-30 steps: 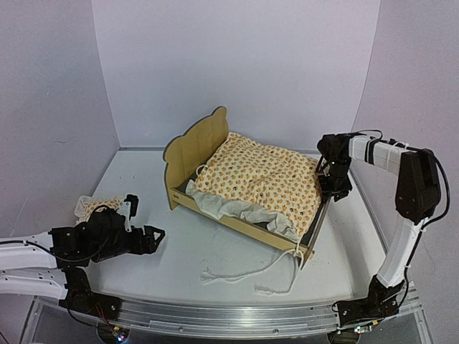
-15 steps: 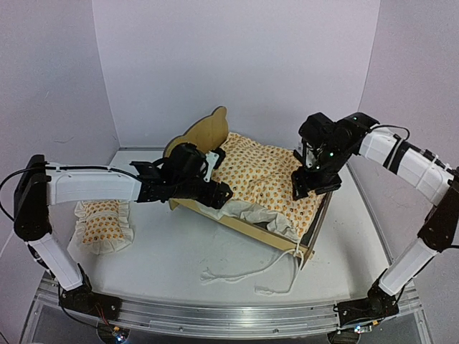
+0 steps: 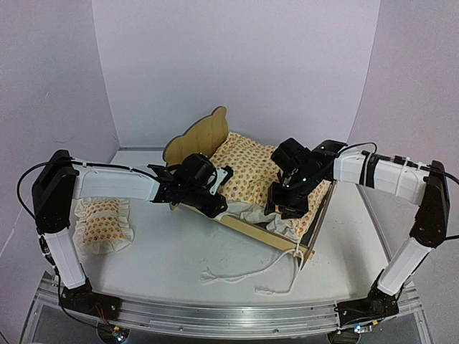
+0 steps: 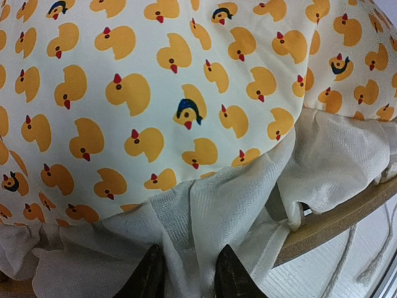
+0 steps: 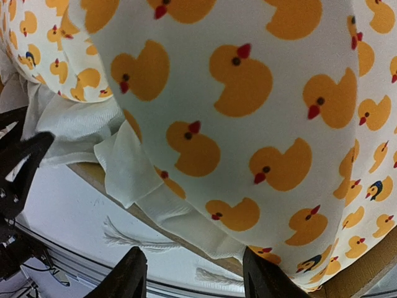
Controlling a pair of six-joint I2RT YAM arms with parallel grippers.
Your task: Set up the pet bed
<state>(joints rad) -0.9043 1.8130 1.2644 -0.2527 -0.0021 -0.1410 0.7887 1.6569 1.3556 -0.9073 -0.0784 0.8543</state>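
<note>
The pet bed (image 3: 204,135), a plywood frame with a wavy headboard, stands mid-table. A duck-print mattress cover (image 3: 251,172) with a cream ruffle (image 4: 205,211) lies in it. My left gripper (image 3: 215,204) is at the bed's near side rail (image 4: 338,217). Its fingers (image 4: 149,276) stand close together with a fold of the ruffle bunched between them. My right gripper (image 3: 283,206) hovers over the cover's near edge toward the footboard (image 3: 319,218). It is open, and its fingers (image 5: 127,276) hold nothing; the cover (image 5: 248,124) fills that view.
A small matching ruffled pillow (image 3: 100,223) lies on the table at the left. The cover's loose tie strings (image 3: 244,274) trail over the table in front of the bed. Grey walls close in the back and both sides.
My left arm swung from beside the pillow to the bed's near rail and its jaws narrowed onto the ruffle. My right arm came from the bed's far right side over the cover.
</note>
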